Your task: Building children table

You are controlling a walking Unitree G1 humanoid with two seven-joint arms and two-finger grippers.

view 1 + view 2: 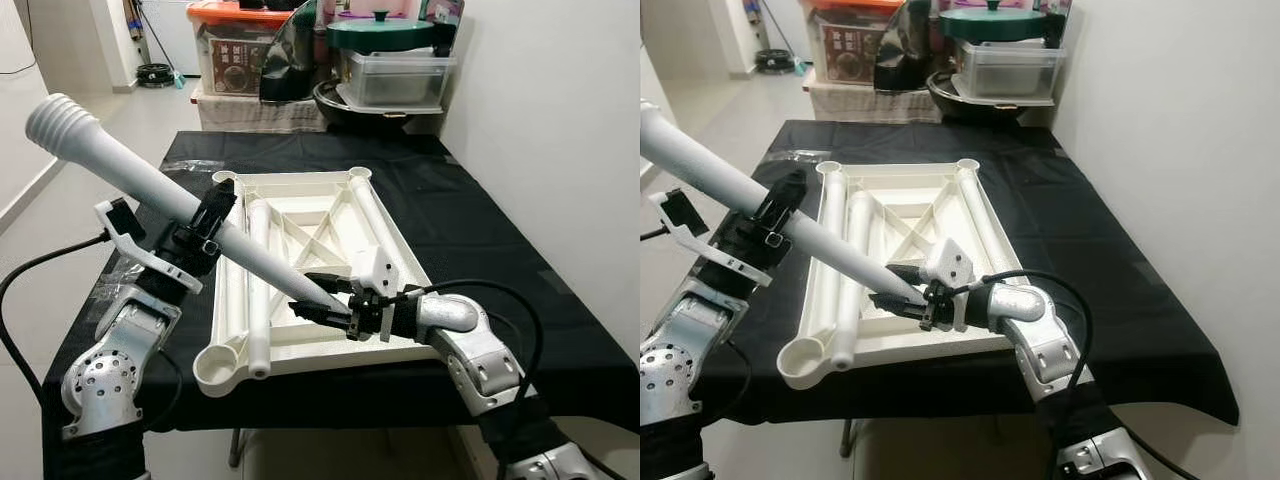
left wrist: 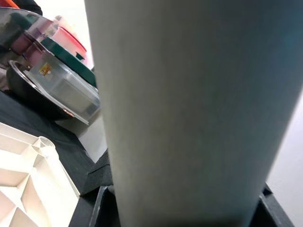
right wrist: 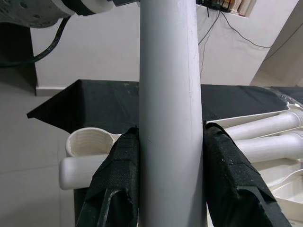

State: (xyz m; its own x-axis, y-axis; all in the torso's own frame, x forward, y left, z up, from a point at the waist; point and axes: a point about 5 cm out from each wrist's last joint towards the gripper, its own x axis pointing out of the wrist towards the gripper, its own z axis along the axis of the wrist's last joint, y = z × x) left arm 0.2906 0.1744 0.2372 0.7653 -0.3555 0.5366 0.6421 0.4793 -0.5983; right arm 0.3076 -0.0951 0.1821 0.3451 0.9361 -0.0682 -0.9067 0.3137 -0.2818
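A white table top (image 1: pixel 395 245) lies upside down on the black-clothed table (image 1: pixel 500 250), with round leg sockets at its corners. Two white legs rest inside its left side. Both grippers hold one long white table leg (image 1: pixel 120 165) on a slant, its threaded end up at the left. My left gripper (image 1: pixel 212 222) is shut on the leg's middle. My right gripper (image 1: pixel 328 298) is shut on the low end, above the frame's near edge. In the right wrist view the leg (image 3: pixel 170 109) sits between the black fingers (image 3: pixel 116 184), with the near-left socket (image 3: pixel 90 142) behind.
Storage boxes (image 1: pixel 235 45), a clear tub with a green lid (image 1: pixel 395 70) and a dark pan crowd the floor behind the table. A white wall runs along the right. Open floor lies to the left. The table's front edge is close to me.
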